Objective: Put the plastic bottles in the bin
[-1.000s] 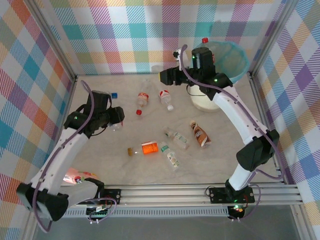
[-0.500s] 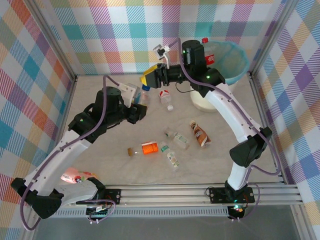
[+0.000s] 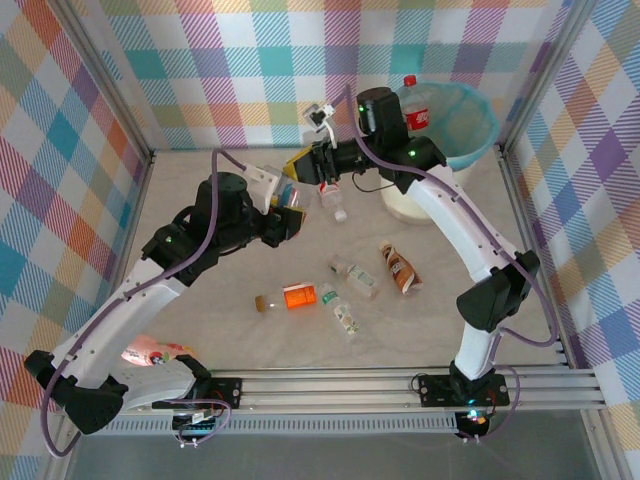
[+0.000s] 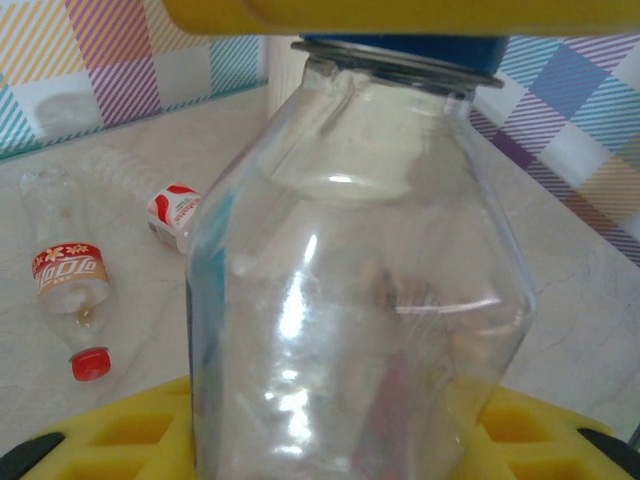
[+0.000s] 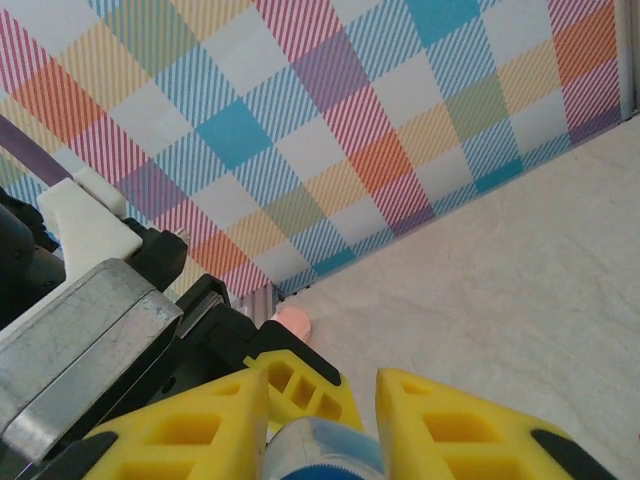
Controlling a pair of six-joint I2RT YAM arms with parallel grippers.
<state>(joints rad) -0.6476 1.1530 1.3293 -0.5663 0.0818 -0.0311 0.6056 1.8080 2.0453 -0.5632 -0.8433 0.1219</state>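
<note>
While both of my claws meet above the far middle of the bench [image 3: 240, 300], I count eight bottles and one bin [image 3: 472, 150] from overhead. Five bottles lie loose on the open bench. They are a red-label bottle [image 3: 329, 190] with a white cap, a plain bottle [image 3: 352, 276], a brown bottle [image 3: 399, 268], an orange bottle [image 3: 292, 297] and a green-label bottle [image 3: 343, 314]. A pink bottle [image 3: 148, 352] lies at the near left, beside my left arm's base. A red-capped bottle [image 3: 415, 108] with a red label stands in the bin, its cap poking above the rim. The eighth is the blue-capped bottle [image 4: 350, 300], held up off the bench between my claws.

My left wrist view also shows a gold-label bottle [image 4: 70, 285] with a red cap lying on the bench; whether it is one of the eight I cannot tell.

The blue-capped bottle is clear, with no label that I can see and rounded shoulders. The bin is round, with a cream wall and a light blue liner over its rim. It sits in the far right corner, close to my right arm.

My left claw [image 3: 287, 208] is clamped on the blue-capped bottle's body, one yellow finger on each side. My right claw [image 3: 303, 164] has its fingers [image 5: 200, 430] spread just cap-wide, one on each side of the blue cap [image 5: 322, 455]. Whether they pinch it I cannot tell.
</note>
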